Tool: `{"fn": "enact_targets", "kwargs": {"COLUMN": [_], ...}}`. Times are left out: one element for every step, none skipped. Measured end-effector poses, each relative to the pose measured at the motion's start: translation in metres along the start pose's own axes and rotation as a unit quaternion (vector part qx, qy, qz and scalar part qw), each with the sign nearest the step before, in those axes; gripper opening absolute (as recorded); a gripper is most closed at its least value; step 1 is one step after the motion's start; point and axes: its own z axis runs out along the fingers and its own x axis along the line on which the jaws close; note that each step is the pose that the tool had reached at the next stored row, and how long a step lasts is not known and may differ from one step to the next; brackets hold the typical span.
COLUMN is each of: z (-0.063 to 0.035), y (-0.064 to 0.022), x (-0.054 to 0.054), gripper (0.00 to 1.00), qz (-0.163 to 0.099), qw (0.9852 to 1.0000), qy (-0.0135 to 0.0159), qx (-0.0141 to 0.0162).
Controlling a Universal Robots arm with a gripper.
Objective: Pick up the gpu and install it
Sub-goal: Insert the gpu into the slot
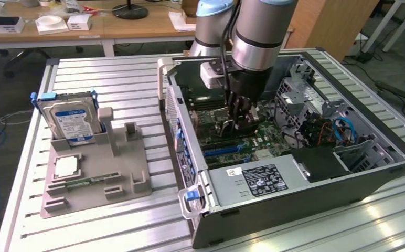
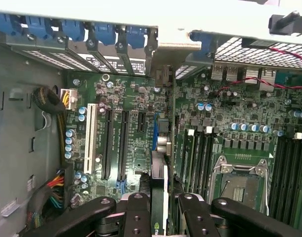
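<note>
Gpu (image 2: 159, 197), thin edge-on card

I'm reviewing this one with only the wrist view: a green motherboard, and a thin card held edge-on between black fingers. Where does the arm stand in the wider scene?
Observer: In the exterior view the gripper, clamped on the thin green gpu card, reaches down into an open black computer case.
Operator: Anything outside the case?
Observer: A silver hard drive with blue label stands upright in a grey moulded holder on the slatted metal table, at the exterior view's left.
Operator: Anything else there?
Observer: A small slim green memory stick lies flat in that holder.
</note>
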Motion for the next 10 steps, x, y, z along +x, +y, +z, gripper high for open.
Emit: {"fn": "enact_targets", "kwargs": {"z": [0.0010,0.0021,0.0031,0.0041,0.0051,0.0061,0.0071,0.0081,0.0089,0.0099], "y": [0.0001,0.0001,0.0002,0.0003,0.0004,0.0005,0.0006,0.0007,0.0007,0.0008], "x": [0.0001,0.0001,0.0002,0.0002,0.0002,0.0003,0.0003,0.0004,0.0005,0.0006], "gripper": [0.27,0.27,0.27,0.27,0.27,0.27,0.27,0.27,0.27,0.27], "qz": [0.000,0.000,0.000,0.000,0.000,0.000,0.000,0.000,0.000,0.000], "qw": [1.0000,1.0000,1.0000,1.0000,1.0000,1.0000,1.0000,1.0000,1.0000,1.0000], "qy": [0.0000,0.0000,0.0000,0.0000,0.0000,0.0000,0.0000,0.0000,0.0000,0.0000], "qx": [0.0000,0.0000,0.0000,0.0000,0.0000,0.0000,0.0000,0.0000,0.0000,0.0000]}}
